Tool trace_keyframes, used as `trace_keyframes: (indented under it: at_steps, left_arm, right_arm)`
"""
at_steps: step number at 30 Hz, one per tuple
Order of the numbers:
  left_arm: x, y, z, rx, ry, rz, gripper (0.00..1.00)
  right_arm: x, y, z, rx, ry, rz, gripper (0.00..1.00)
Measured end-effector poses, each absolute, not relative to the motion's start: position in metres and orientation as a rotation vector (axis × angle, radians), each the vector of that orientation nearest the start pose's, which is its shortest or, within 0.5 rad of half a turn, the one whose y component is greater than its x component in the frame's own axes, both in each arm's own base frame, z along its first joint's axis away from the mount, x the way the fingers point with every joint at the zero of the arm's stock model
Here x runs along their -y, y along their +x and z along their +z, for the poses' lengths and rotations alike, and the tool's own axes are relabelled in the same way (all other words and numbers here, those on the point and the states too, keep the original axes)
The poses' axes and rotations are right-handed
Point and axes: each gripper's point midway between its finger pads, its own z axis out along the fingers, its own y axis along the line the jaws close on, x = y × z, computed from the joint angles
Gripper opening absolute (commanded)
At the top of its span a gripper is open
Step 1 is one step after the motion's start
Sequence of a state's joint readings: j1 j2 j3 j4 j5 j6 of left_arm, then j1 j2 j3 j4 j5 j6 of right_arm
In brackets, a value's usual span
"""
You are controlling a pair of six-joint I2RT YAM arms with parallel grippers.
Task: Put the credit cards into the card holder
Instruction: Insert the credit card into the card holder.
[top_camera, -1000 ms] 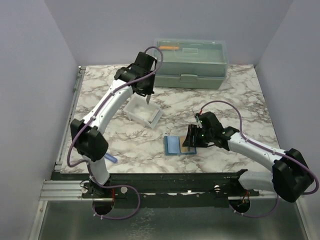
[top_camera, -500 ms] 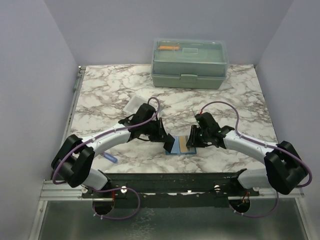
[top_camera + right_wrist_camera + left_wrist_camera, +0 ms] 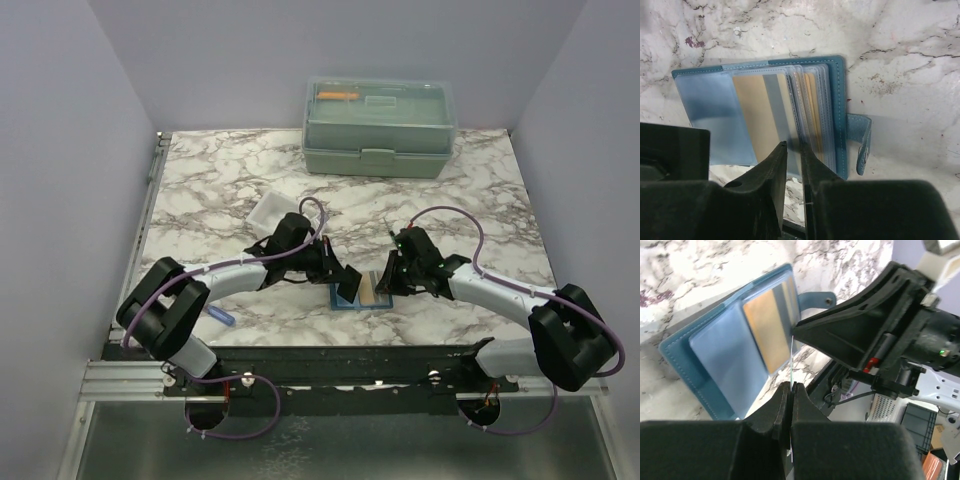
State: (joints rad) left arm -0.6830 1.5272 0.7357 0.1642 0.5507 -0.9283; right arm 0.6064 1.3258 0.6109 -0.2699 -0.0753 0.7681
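A credit card [image 3: 791,359] is clamped edge-on in the left gripper [image 3: 791,387] over the open card holder [image 3: 684,356]. One clear sleeve [image 3: 796,102] is pinched by the right gripper [image 3: 792,150].

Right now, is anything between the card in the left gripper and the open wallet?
Nothing lies between the card and the wallet. The right gripper crowds the card's tip, right at the wallet's pages.
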Motion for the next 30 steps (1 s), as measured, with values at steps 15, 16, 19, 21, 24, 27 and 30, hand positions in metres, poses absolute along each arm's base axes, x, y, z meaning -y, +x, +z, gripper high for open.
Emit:
trace_keyframes:
  at_steps: [15,16,19,21,24,27,30]
  left_arm:
    - [0.323,0.205,0.064,-2.607,0.000,-1.381,0.00]
    - [0.323,0.205,0.064,-2.607,0.000,-1.381,0.00]
    - [0.324,0.205,0.064,-2.603,0.005,-1.387,0.00]
    - [0.325,0.205,0.062,-2.604,0.006,-1.389,0.00]
    - [0.325,0.205,0.057,-2.616,0.003,-1.388,0.00]
    - [0.326,0.204,0.054,-2.626,-0.003,-1.390,0.00]
    - [0.326,0.204,0.054,-2.628,-0.007,-1.396,0.00]
  right_arm:
    - [-0.201,0.216,0.032,-2.664,0.197,0.594,0.21]
    - [-0.201,0.216,0.032,-2.664,0.197,0.594,0.21]
    - [-0.201,0.216,0.032,-2.664,0.196,0.594,0.21]
    - [-0.201,0.216,0.032,-2.664,0.196,0.594,0.21]
    - [-0.201,0.216,0.032,-2.664,0.196,0.595,0.21]
    - [-0.201,0.216,0.032,-2.664,0.196,0.595,0.21]
    - [-0.201,0.216,0.031,-2.664,0.196,0.595,0.21]
